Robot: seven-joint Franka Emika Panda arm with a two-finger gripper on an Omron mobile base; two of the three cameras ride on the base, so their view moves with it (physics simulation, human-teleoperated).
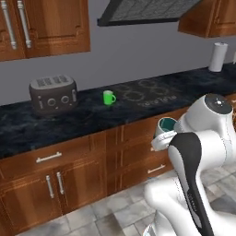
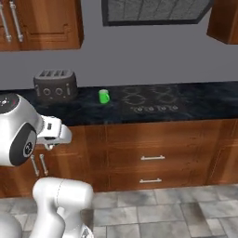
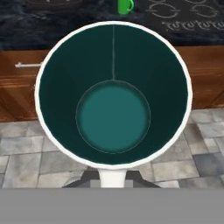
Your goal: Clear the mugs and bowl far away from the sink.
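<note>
Dark marble counter (image 1: pixel 27 126) ahead; my claw (image 3: pixel 113 177) clamps a white, teal-lined mug (image 3: pixel 113 94). Carrying step; next, set it beside the small green mug (image 1: pixel 109 97) beyond.

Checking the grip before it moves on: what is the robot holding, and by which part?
A white mug with a teal inside, pinched by the jaws at its handle.
</note>
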